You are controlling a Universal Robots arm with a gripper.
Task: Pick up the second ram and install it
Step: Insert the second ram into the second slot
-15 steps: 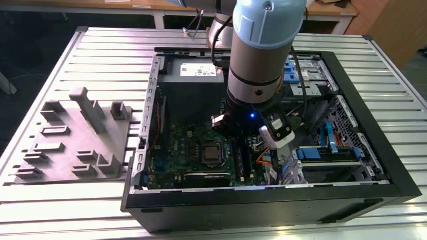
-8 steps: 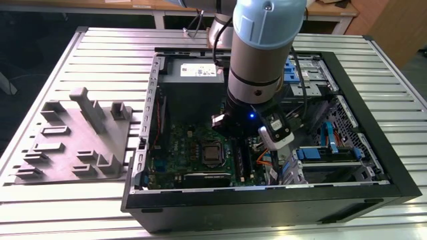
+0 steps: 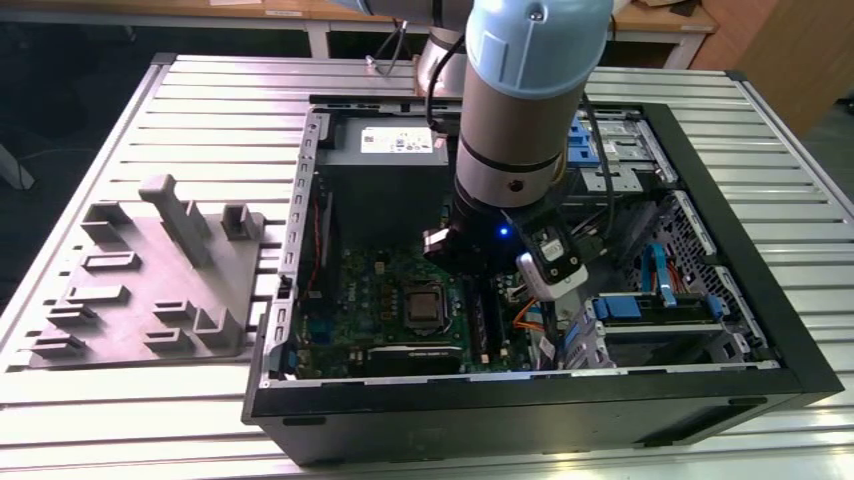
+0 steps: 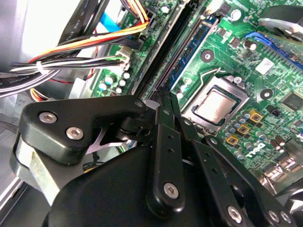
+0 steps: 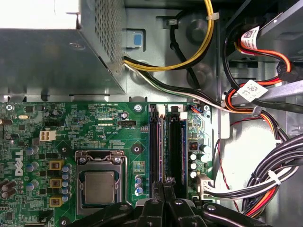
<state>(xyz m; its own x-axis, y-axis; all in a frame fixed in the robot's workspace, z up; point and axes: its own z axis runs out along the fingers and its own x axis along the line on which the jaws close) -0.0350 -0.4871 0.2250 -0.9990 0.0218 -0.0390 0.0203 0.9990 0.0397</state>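
The second ram (image 5: pixel 161 142) stands edge-on along the slot nearest the CPU socket (image 5: pixel 100 182), a thin blue-green strip in the first wrist view. We see the gripper (image 5: pixel 165 182) clenched on its top edge, about midway along. We cannot tell whether it is fully seated. Around them lies the green motherboard (image 5: pixel 113 137); bundled cables (image 5: pixel 265 175) run beyond the slots. In the exterior view the arm (image 3: pixel 521 120) reaches down into the open case (image 3: pixel 741 250), which lies on a slatted table (image 3: pixel 227 100) beside a grey fixture (image 3: pixel 147 280).
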